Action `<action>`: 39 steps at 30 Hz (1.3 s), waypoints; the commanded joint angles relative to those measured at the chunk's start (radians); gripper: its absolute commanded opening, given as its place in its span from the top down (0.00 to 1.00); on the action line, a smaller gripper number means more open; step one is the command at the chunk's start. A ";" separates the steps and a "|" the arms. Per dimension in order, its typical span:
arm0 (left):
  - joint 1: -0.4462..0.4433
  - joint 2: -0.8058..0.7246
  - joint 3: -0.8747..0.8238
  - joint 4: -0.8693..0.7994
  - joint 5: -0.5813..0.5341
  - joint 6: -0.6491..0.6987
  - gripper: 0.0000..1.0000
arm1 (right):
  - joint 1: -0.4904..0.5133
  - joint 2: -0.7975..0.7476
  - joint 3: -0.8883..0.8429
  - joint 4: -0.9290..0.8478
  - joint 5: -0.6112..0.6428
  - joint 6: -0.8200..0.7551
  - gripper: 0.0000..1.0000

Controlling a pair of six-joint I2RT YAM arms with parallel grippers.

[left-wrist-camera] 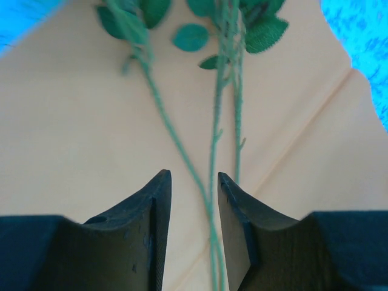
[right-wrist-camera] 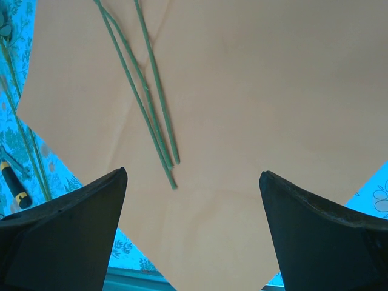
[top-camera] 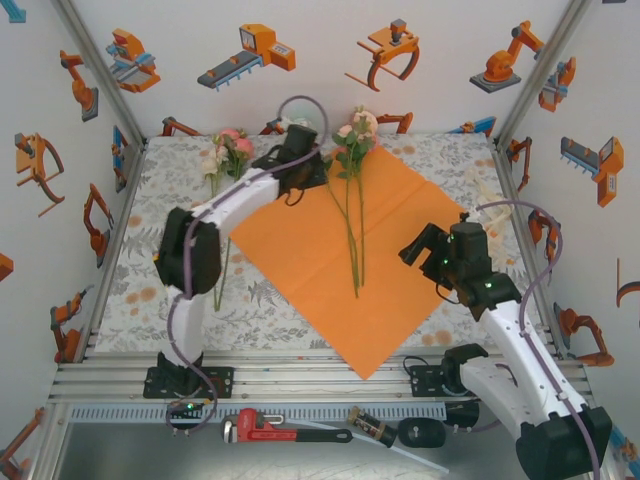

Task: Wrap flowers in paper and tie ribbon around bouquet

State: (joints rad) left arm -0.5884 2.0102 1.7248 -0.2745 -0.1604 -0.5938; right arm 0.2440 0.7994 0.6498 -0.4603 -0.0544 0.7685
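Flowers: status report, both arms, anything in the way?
Left gripper open above the flowers, no grip. Right gripper open, empty, above the paper. Flowers lie on paper; second bunch off it, leftward.

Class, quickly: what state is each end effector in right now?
Left end effector: partly open above the flowers, gripping nothing.
Right end effector: wide open, empty.

paper (top-camera: 330, 250): we see plain bright orange.
flowers (top-camera: 355, 135): we make out pink and cream blooms over green leaves and stems.
tablecloth (top-camera: 150, 270): we read a grey and orange floral print on a pale ground.
walls (top-camera: 330, 30): white, dotted with orange and grey robot stickers.
wrench (top-camera: 270, 430): red, we note.
right gripper (right-wrist-camera: 193, 171): black fingers.
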 commanded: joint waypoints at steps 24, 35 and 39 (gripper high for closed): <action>0.463 0.199 0.052 -0.275 -0.083 0.351 0.60 | 0.001 0.031 0.018 0.019 0.002 0.004 0.19; 0.469 0.405 0.376 -0.515 -0.097 0.394 0.59 | 0.001 0.022 0.036 -0.003 0.012 0.000 0.19; 0.476 0.442 0.437 -0.561 -0.081 0.395 0.61 | 0.001 0.014 0.040 -0.011 0.019 -0.004 0.19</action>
State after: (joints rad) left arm -0.1257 2.4241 2.1147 -0.7368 -0.2455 -0.2218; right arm 0.2440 0.8318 0.6502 -0.4545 -0.0578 0.7689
